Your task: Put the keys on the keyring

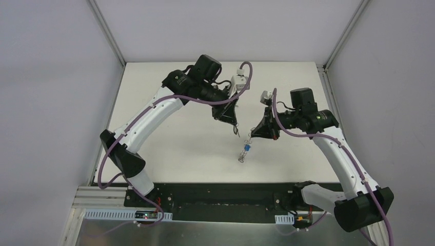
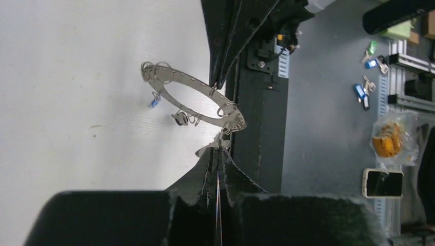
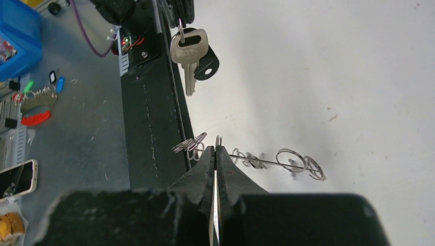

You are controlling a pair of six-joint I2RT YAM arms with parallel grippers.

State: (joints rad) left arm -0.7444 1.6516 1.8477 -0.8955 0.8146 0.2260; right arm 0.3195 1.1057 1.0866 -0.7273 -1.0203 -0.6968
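Note:
The keyring, a flat grey ring with small wire loops on its rim, hangs in the air above the table. My right gripper is shut on its rim; in the right wrist view the ring shows edge-on. A blue key and a black key hang from its loops. My left gripper is shut on the loop of a silver key with a black-headed key behind it, held close beside the ring. In the top view both grippers meet at mid-table, the ring dangling below.
A black base rail runs along the table's near edge. Beyond it lie spare tagged keys, a snack bag, a phone and a blue bin. White walls enclose the table.

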